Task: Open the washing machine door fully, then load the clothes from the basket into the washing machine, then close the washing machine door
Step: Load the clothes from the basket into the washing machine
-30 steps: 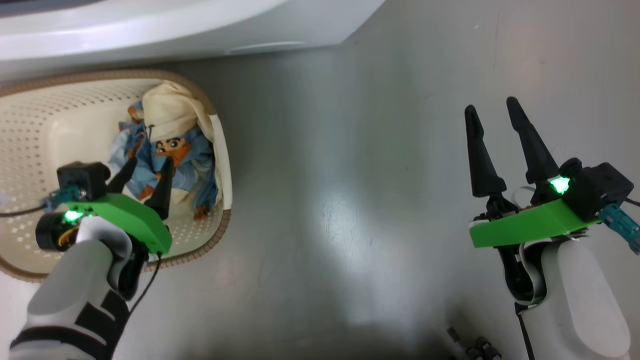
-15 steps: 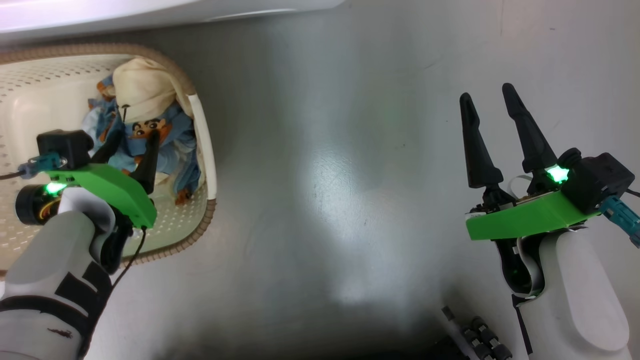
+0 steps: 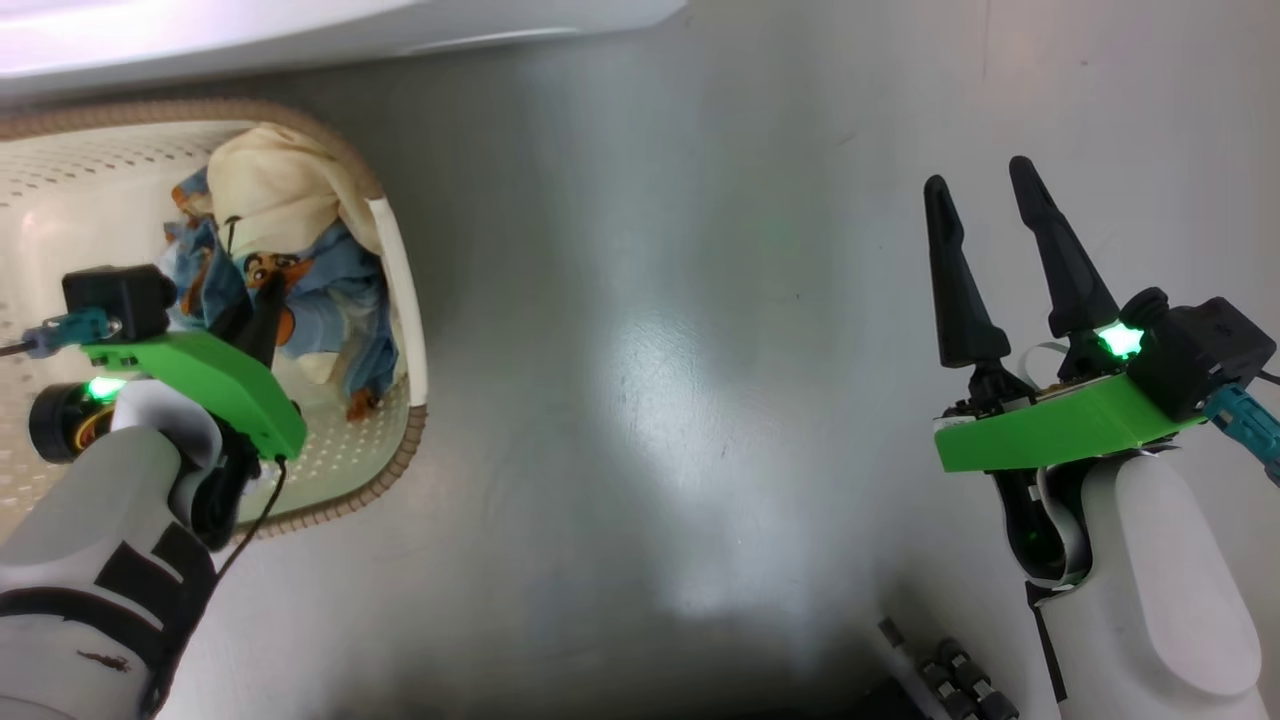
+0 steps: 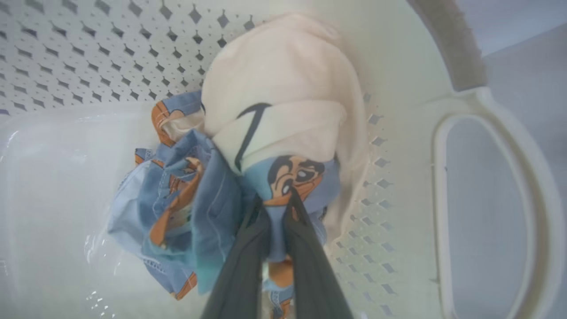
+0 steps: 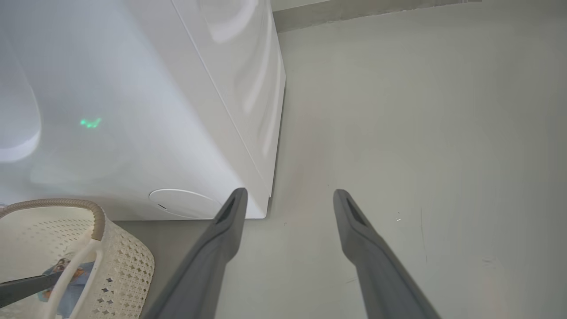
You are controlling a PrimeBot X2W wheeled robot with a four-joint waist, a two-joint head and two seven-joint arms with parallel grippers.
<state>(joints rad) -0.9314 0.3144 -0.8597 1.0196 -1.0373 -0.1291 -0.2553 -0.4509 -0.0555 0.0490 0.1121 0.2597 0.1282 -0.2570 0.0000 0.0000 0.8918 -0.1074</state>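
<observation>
We are starting at the left, inside the basket (image 4: 88, 53). Our left gripper (image 4: 275, 206) is reaching down there, its two dark fingers pressed nearly together and pinching a fold of blue printed cloth. The clothes (image 4: 266, 115) are lying bunched in one end of the basket, against the wall that carries the white handle (image 4: 438, 199), the end facing our right arm. The bundle's long axis is running straight on from the fingers: the blue part is sitting at the fingertips and the cream part is lying beyond them, toward the basket's far wall. So we are gripping the near end of the bundle, and we are judging that a lift will leave the cream end trailing below. That end will have to rise clear of the basket's rim.

Moving right, the washing machine (image 5: 133, 110) is standing just beyond the basket's far rim, so the carry is heading up and over that side. Bare grey floor (image 3: 650, 350) is stretching away from the basket's handle end. Further right, well apart from the basket, our right gripper (image 3: 978, 175) is hanging over that floor, its fingers spread wide and gripping nothing. The left arm is plainly the nearer one for this load.
</observation>
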